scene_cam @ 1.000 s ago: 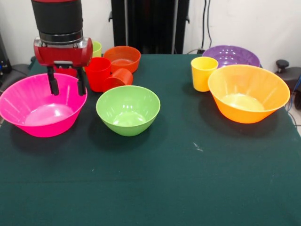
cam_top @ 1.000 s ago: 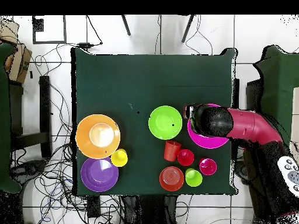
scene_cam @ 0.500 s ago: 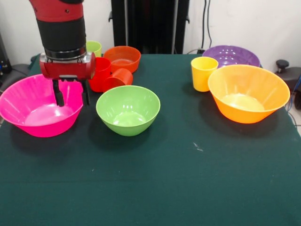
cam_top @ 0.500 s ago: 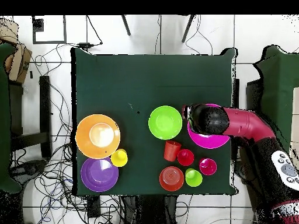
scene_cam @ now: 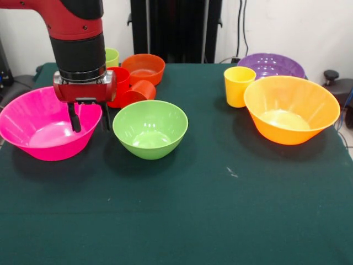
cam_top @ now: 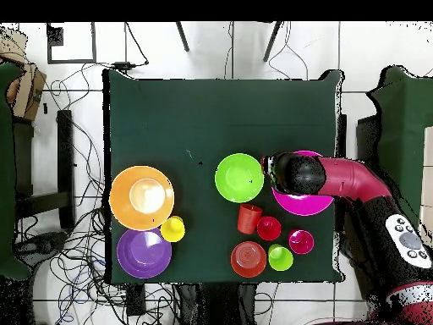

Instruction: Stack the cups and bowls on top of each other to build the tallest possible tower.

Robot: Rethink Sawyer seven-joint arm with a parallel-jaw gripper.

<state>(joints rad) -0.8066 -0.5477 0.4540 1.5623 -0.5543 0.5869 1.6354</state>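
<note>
I see the dark green cloth-covered table [scene_cam: 220,221] carrying everything, with no stack built: each bowl sits on its own. The red and black arm [scene_cam: 77,33] reaches down over the large flared glossy pink plastic bowl [scene_cam: 38,130]. Its gripper [scene_cam: 89,117] has its two dark fingers spread apart, straddling that bowl's rim on the side facing the medium round green plastic bowl [scene_cam: 150,128]; one finger hangs inside the pink bowl, the other just outside it. I cannot tell whether either finger touches the rim.

The large flared orange-yellow bowl [scene_cam: 291,109] stands well apart at the other side of the table, with the wide purple bowl [scene_cam: 271,64] behind it. The small orange-red bowl [scene_cam: 144,67] sits at the far edge.

Of the cups, the yellow tumbler [scene_cam: 238,85] is upright just beside the orange-yellow bowl. The red tumbler [scene_cam: 118,84] stands behind the gripper, the orange tumbler [scene_cam: 140,91] lies on its side against it, and the lime green tumbler [scene_cam: 112,57] is upright behind them. From overhead, the crimson tumbler [cam_top: 300,241] stands near the pink bowl.
</note>
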